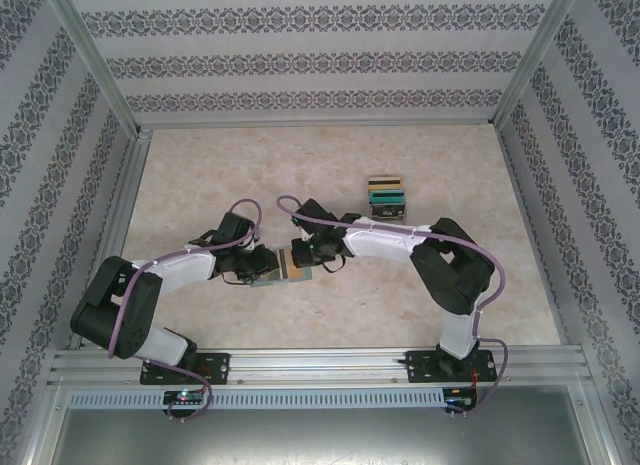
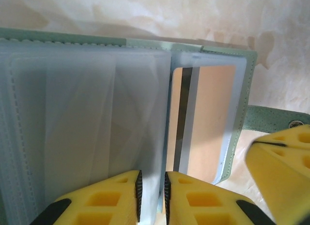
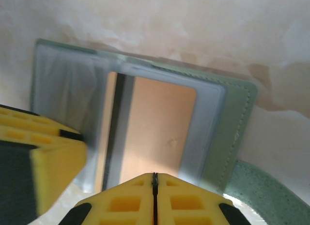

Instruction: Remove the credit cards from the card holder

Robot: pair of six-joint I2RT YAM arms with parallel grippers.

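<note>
Beige table (image 1: pixel 200 175): grey-green soft card holder (image 3: pixel 235 121) has left gripper (image 2: pixel 151 186) at its sleeve, jaws part open; right gripper (image 3: pixel 154 179), jaws pressed together, is set at 6 o'clock of gold plastic card (image 3: pixel 160 123).

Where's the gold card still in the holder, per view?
Top external: gold card just below centre of the picture.
Left wrist: card right of centre, behind a clear sleeve.
Right wrist: card mid-frame.
Shared landmark: the card holder green cover bordering the card.
</note>
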